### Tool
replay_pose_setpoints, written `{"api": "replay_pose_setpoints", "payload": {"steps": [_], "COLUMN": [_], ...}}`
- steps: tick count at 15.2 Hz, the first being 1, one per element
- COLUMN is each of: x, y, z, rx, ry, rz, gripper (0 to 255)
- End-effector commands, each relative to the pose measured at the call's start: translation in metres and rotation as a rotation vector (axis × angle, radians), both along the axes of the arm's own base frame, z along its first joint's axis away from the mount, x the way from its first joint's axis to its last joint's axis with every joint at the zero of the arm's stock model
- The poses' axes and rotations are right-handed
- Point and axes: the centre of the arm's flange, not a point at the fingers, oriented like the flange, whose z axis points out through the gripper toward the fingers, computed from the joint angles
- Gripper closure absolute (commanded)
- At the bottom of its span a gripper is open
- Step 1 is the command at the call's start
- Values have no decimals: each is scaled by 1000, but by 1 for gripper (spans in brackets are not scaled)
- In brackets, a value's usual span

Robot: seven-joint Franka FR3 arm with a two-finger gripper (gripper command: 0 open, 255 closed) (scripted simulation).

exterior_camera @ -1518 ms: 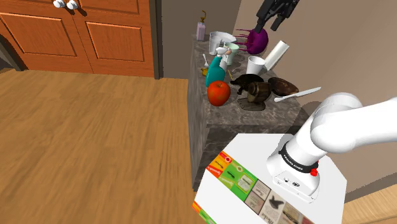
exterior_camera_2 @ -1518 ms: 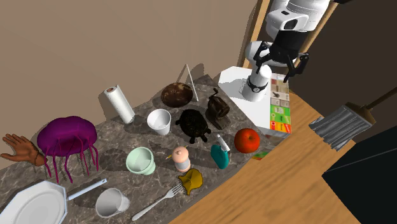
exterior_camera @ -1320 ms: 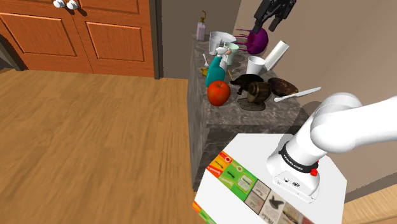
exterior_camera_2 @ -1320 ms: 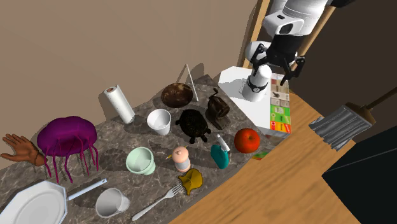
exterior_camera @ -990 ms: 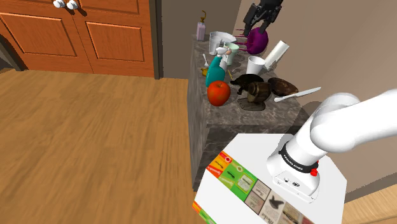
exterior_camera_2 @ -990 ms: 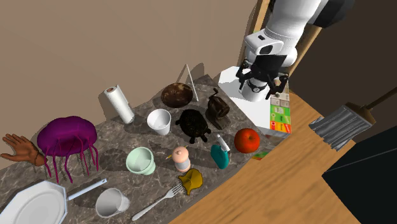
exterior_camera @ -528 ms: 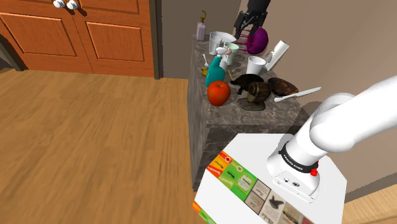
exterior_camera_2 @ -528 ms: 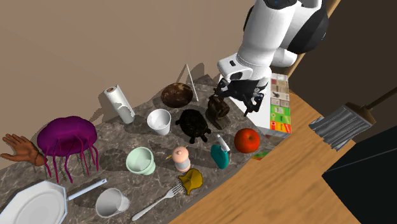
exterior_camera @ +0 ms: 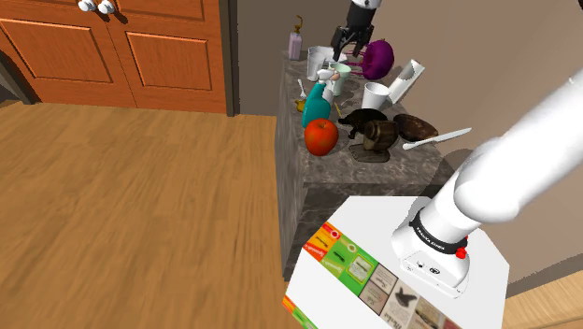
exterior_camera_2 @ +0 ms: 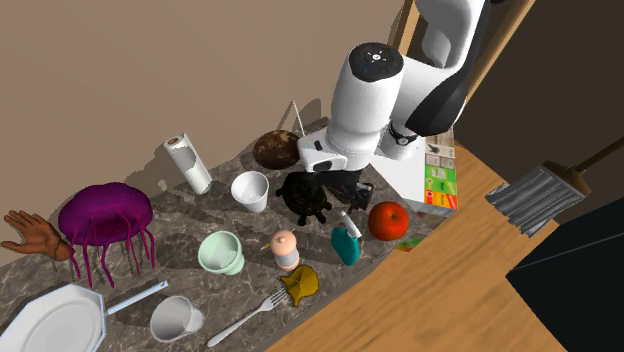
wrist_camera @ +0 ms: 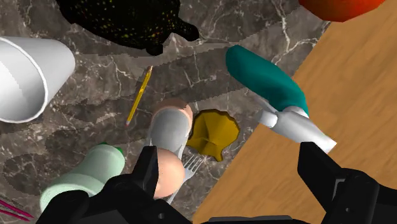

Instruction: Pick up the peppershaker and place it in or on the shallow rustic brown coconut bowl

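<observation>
Black gripper (wrist_camera: 232,159) spread wide, nothing held; hangs above the dark marble counter (exterior_camera_2: 190,215); pink-topped peppershaker (exterior_camera_2: 286,250) upright on the counter between mint cup (exterior_camera_2: 221,252) and yellow object (exterior_camera_2: 300,283), close under one finger, not gripped; brown coconut bowl (exterior_camera_2: 277,148) well apart, near the wall.
</observation>
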Motion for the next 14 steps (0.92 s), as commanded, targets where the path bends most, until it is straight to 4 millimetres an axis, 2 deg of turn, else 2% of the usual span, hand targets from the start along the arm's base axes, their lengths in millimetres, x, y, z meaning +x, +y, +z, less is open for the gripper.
{"api": "replay_pose_setpoints", "payload": {"steps": [1, 11, 14], "x": [20, 107, 111], "y": [-17, -97, -101], "z": [-14, -77, -90], "rx": [-4, -16, -17], "ry": [8, 47, 48], "rz": [-3, -23, -24], "gripper": [0, 0, 0]}}
